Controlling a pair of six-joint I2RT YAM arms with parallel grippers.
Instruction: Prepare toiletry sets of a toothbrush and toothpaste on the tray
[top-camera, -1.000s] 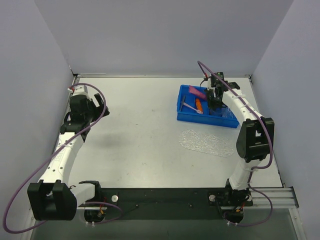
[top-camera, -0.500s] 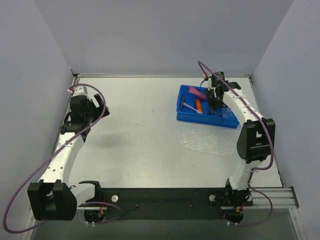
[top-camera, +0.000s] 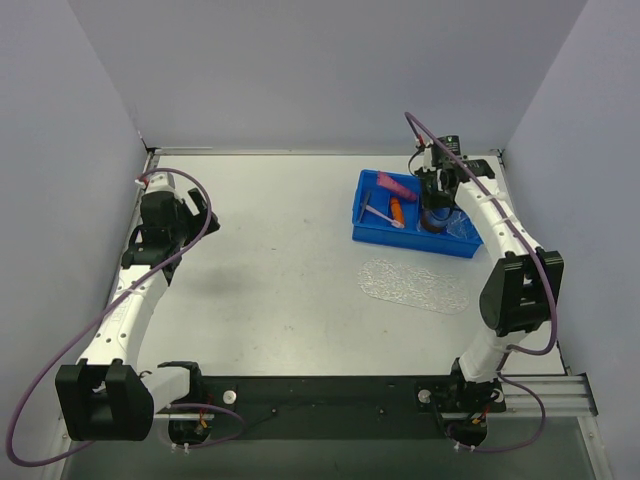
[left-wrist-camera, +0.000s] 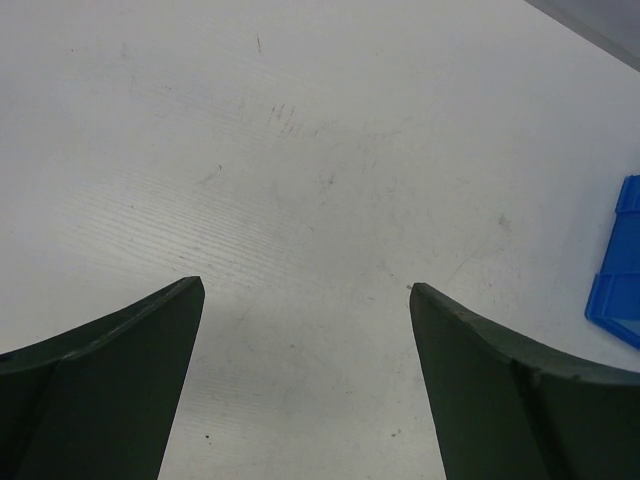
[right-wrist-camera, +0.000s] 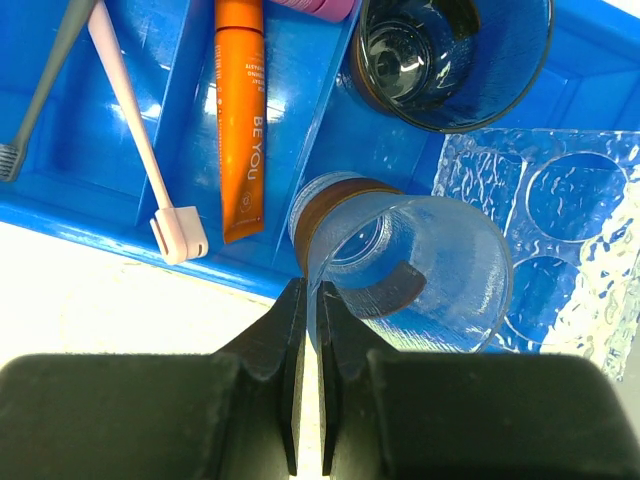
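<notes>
The pale toothbrush (right-wrist-camera: 135, 130) lies in the blue bin (right-wrist-camera: 100, 240), next to the orange toothpaste tube (right-wrist-camera: 240, 120). The magenta tube (right-wrist-camera: 320, 6) shows only at the top edge. In the top view the toothbrush (top-camera: 378, 212), orange tube (top-camera: 397, 210) and magenta tube (top-camera: 393, 183) sit in the bin's left half. The clear bumpy tray (top-camera: 415, 285) lies on the table in front of the bin (top-camera: 410, 238). My right gripper (right-wrist-camera: 312, 290) is shut on the rim of a clear glass cup (right-wrist-camera: 420, 260), tilted over the bin. My left gripper (left-wrist-camera: 305, 285) is open and empty over bare table at the left (top-camera: 200, 215).
A second, darker glass cup (right-wrist-camera: 450, 55) stands in the bin's back compartment. A grey toothbrush (right-wrist-camera: 50, 80) lies left of the pale one. A clear bumpy plastic piece (right-wrist-camera: 560, 220) sits in the bin's right end. A corner of the bin (left-wrist-camera: 620, 265) shows in the left wrist view.
My right arm has shifted a little to the right and back over the bin, with the glass cup in its jaws. The left arm has not moved.
</notes>
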